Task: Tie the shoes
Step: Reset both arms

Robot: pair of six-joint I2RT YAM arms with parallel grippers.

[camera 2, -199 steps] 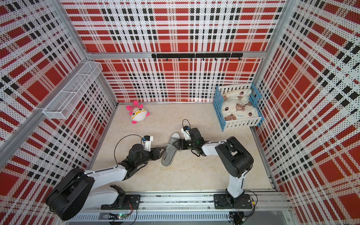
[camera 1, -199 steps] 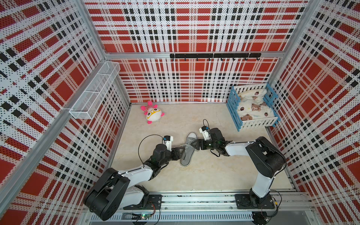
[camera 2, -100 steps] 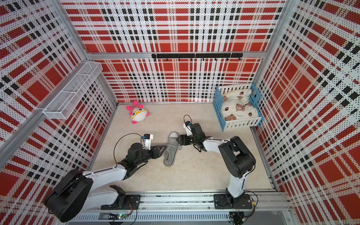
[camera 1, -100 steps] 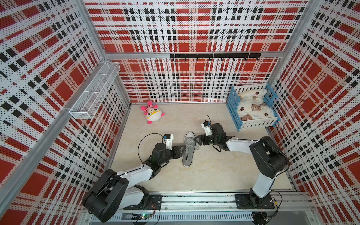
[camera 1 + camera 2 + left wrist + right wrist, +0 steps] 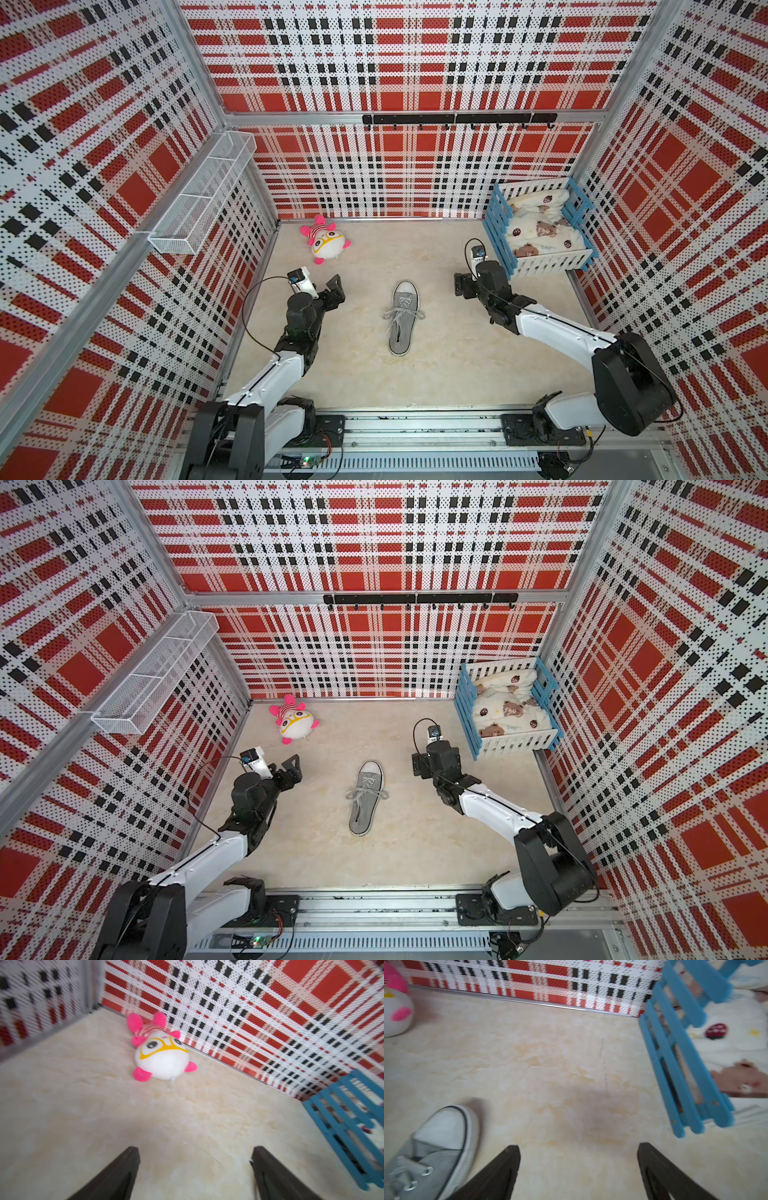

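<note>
The shoe lies flat on the bench at the centre of both top views. Its white toe cap points to the upper edge of the frame and its heel to the lower edge, so the lacing faces up where both arms can reach it. The laces cross the middle of the shoe with a loop spread to either side. This looks like a finished bow, though the knot is too small to be sure.

The left arm holds its jaws left of the shoe, and the right arm holds its jaws right of it, both well apart from the shoe. Both pairs are spread wide and hold nothing — each wrist view shows only bare bench between the tips. In the right wrist view the toe cap sits at lower left.

With the arms on either side and the bow free, the tying is probably done. The plush toy and the blue crate sit in the upper part of the frame — clear of the work.
</note>
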